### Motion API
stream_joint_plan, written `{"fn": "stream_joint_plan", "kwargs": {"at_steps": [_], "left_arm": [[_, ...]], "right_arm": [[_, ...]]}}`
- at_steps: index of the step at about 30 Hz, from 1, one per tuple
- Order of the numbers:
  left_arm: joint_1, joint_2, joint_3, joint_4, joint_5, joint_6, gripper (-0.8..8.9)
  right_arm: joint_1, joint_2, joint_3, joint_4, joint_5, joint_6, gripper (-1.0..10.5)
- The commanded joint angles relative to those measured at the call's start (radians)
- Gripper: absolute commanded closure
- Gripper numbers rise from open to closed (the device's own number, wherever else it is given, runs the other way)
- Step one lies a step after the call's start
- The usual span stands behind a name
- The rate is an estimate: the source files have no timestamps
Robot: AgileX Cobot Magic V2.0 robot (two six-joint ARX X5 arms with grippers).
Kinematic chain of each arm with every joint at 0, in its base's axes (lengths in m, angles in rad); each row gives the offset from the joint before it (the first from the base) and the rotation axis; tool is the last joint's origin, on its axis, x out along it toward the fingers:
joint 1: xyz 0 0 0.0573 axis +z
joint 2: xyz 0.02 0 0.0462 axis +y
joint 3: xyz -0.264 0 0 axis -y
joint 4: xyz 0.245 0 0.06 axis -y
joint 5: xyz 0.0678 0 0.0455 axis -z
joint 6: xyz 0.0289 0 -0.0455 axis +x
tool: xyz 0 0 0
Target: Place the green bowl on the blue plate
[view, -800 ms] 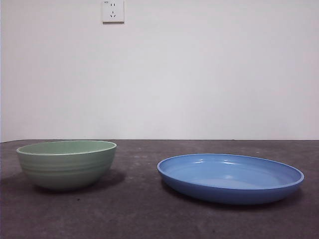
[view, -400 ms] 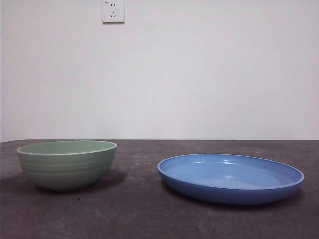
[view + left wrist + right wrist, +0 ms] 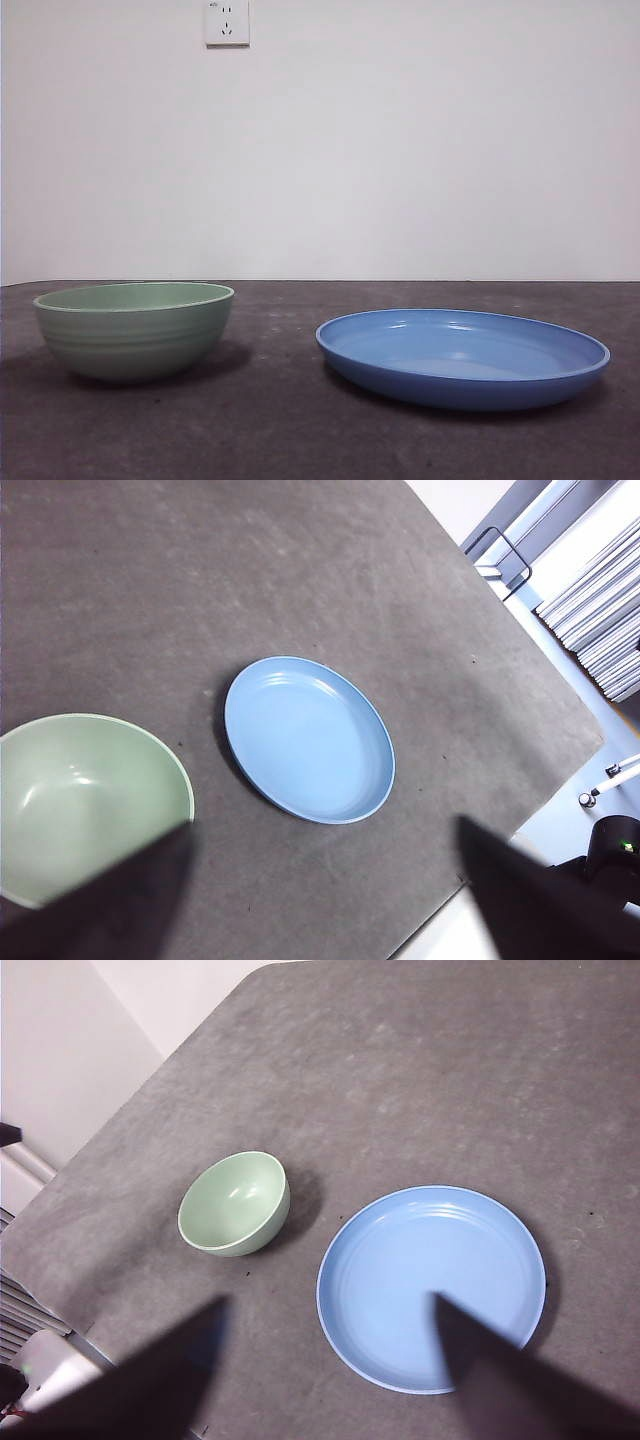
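Observation:
The green bowl (image 3: 134,330) stands upright and empty on the left of the dark table. The blue plate (image 3: 462,357) lies flat and empty to its right, a gap apart. Neither gripper shows in the front view. In the left wrist view my left gripper (image 3: 322,825) is open, high above the table, with the bowl (image 3: 80,800) by one jaw and the plate (image 3: 308,738) ahead. In the right wrist view my right gripper (image 3: 331,1298) is open and high above the plate (image 3: 432,1285), with the bowl (image 3: 235,1203) off to one side.
A white wall with a socket (image 3: 227,22) stands behind the table. The left wrist view shows the table's edge and grey shelving (image 3: 590,590) beyond it. The dark mat (image 3: 440,1070) stretches around both dishes.

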Motion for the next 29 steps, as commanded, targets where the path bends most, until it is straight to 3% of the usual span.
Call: {"fn": "stream_joint_plan", "kwargs": {"at_steps": [1,3,7,14,20,29], "left_arm": [[-0.003,0.002,0.020,0.008,0.004,0.009,1.92],[-0.003,0.002,0.020,0.008,0.004,0.010,1.41],[-0.003,0.002,0.020,0.007,-0.001,0.025,1.34],[-0.002,0.045,0.020,-0.044,-0.177,0.034,1.35],[0.006,0.176,0.020,-0.095,-0.309,0.095,1.35],[0.050,0.472,0.020,-0.022,-0.340,0.119,1.35]], "right_arm": [[0.003,0.004,0.017,0.005,-0.003,-0.011,3.7],[0.003,0.004,0.017,0.004,-0.003,-0.011,3.5],[0.003,0.004,0.017,0.007,-0.003,-0.011,3.5],[0.003,0.004,0.017,0.006,-0.003,-0.008,3.5],[0.003,0.004,0.017,0.006,-0.003,-0.008,3.5],[0.003,0.004,0.017,0.006,-0.003,-0.008,3.5]]}}
